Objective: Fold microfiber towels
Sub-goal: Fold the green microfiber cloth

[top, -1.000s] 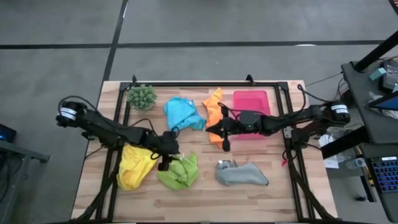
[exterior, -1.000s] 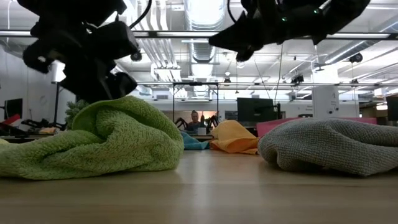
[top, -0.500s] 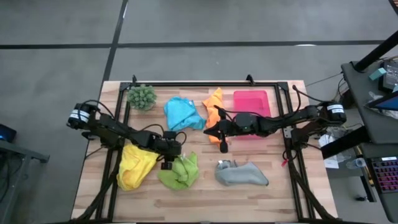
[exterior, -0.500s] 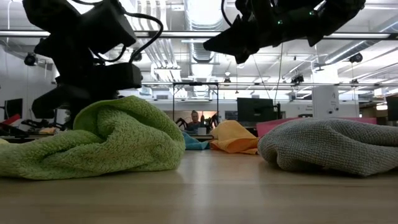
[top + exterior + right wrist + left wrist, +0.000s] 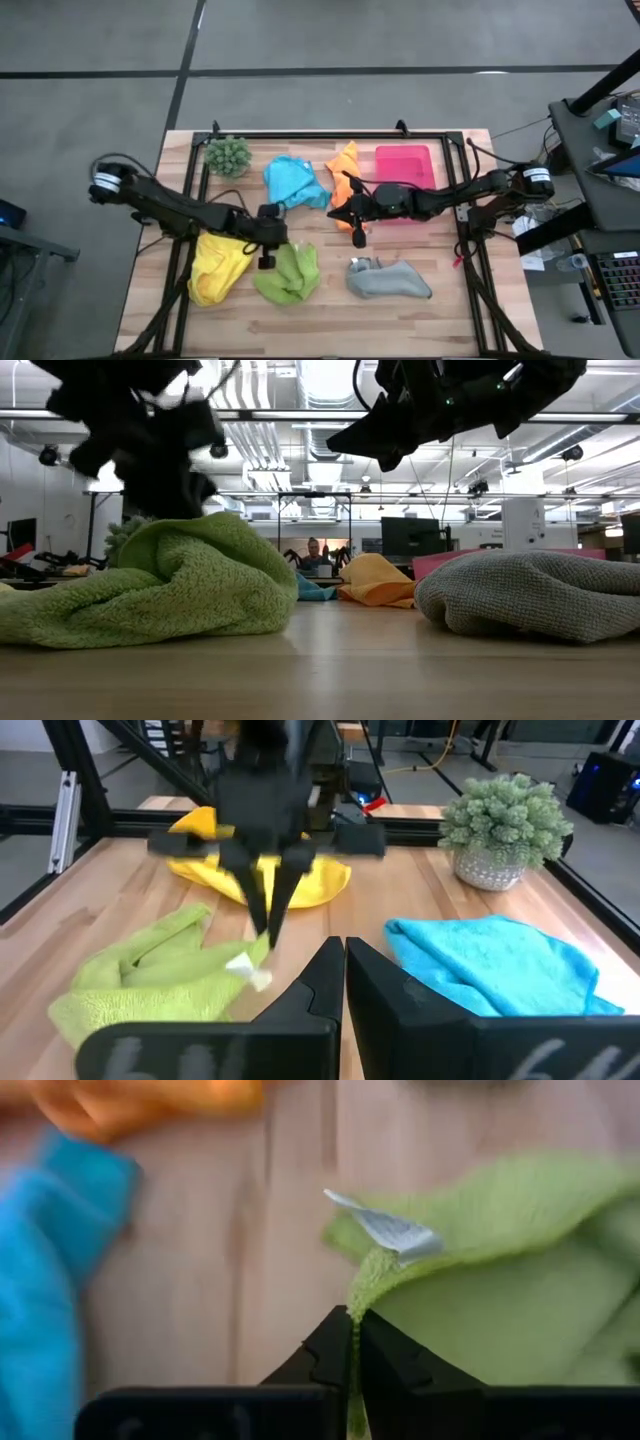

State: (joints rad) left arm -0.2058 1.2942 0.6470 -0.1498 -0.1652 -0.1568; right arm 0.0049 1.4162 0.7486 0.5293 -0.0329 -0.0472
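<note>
Several microfiber towels lie crumpled on the wooden table: blue [image 5: 295,182], orange [image 5: 345,175], yellow [image 5: 215,265], lime green [image 5: 288,275] and grey [image 5: 388,280]. My left gripper [image 5: 265,260] is at the lime green towel's back edge and is shut on the green cloth. My right gripper [image 5: 360,237] hangs shut above the orange towel's front part, its tips just left of it, holding nothing. In the right wrist view the left gripper [image 5: 268,925] shows over the green towel [image 5: 160,975]. My left gripper pinches a thin edge of the lime green towel [image 5: 368,1275] between its two fingers, just below the corner that bears a white label [image 5: 392,1233]. The fingers slant down from the table's left. That corner is raised a little; the rest of the towel [image 5: 500,1280] lies on the table.
A pink tray [image 5: 405,170] lies at the back right, partly under my right arm. A spiky green plant [image 5: 228,155] stands at the back left. A black frame [image 5: 330,135] runs round the table. Bare wood shows along the near edge [image 5: 330,325].
My left gripper dipped down to the lime green towel's back edge, took hold there and has come up again a little. The towel's labelled corner has risen with it while the rest stays on the table.
</note>
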